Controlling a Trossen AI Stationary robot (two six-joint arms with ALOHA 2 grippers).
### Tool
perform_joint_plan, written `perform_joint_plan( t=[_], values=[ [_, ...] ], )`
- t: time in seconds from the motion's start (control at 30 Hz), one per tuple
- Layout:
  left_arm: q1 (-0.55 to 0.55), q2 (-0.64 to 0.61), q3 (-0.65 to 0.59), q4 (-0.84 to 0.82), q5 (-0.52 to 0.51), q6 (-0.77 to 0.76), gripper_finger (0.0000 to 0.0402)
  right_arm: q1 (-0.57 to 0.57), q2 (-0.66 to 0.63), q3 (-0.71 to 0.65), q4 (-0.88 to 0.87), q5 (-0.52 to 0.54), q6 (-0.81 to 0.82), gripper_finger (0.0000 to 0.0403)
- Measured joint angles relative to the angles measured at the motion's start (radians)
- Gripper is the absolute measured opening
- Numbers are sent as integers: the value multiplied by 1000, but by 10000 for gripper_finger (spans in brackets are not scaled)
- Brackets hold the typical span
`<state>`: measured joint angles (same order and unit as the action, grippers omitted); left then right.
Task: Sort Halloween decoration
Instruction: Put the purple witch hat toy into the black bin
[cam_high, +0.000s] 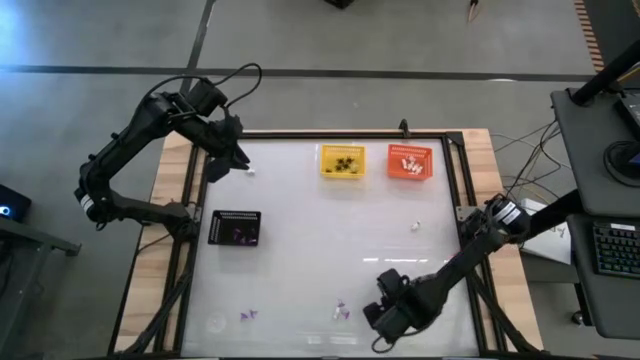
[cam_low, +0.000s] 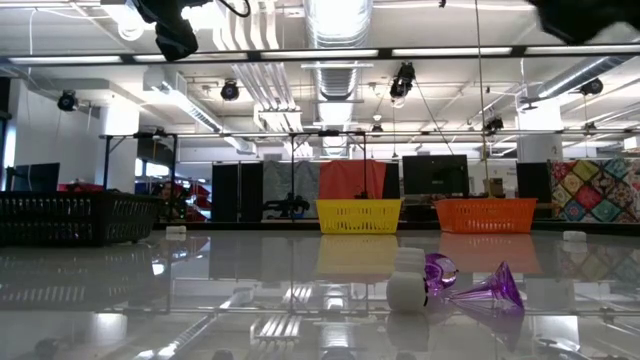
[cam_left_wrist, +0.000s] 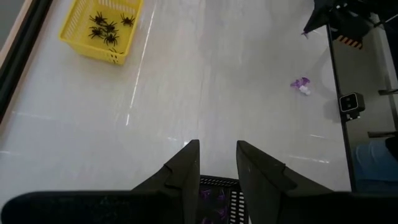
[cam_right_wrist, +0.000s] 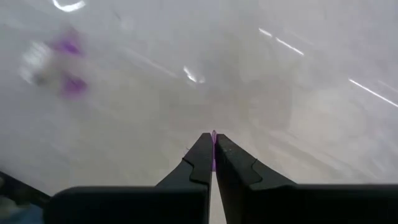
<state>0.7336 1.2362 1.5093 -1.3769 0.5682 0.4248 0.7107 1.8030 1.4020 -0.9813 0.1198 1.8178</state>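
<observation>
My right gripper (cam_right_wrist: 213, 158) is near the front edge of the table (cam_high: 300, 260), right of the middle, and its arm reaches in from the right edge with the elbow bent. The fingers are pressed together on a thin purple trinket (cam_right_wrist: 214, 146), which shows as a sliver between the tips.

My left gripper (cam_left_wrist: 217, 165) hangs above the back left corner, with its arm folded outside the left edge. Its fingers stand a little apart and hold nothing.

Black spider trinkets (cam_high: 345, 163) lie in the yellow basket (cam_high: 342, 176) at the back edge, and white trinkets (cam_high: 408, 162) lie in the orange basket (cam_high: 409, 176) beside it. The black basket (cam_high: 235, 215) by the left edge holds purple trinkets (cam_high: 241, 235). A purple and a white trinket (cam_low: 440, 280) lie together near the front edge, another purple one (cam_high: 247, 315) sits toward the front left corner, and one white piece (cam_high: 417, 226) lies toward the right edge.
</observation>
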Motion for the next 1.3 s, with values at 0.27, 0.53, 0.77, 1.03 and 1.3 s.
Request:
perform_joint_plan(
  t=[0.27, 0.53, 0.77, 1.03, 1.3],
  values=[
    [0, 0, 0, 0, 0, 5, 87, -119, 0, 76, 27, 118, -223, 9],
    [0, 0, 0, -3, -3, 16, 87, -254, 0, 96, 145, 136, -481, 9],
    [0, 0, 0, -3, -13, 22, 87, -393, 0, 96, 347, 139, -722, 9],
    [0, 0, 0, 3, -20, 23, 87, -525, 0, 95, 533, 133, -899, 9],
    [0, 0, 0, 43, -30, 40, 87, -651, 36, 95, 822, -8, -1018, 9]
  ],
)
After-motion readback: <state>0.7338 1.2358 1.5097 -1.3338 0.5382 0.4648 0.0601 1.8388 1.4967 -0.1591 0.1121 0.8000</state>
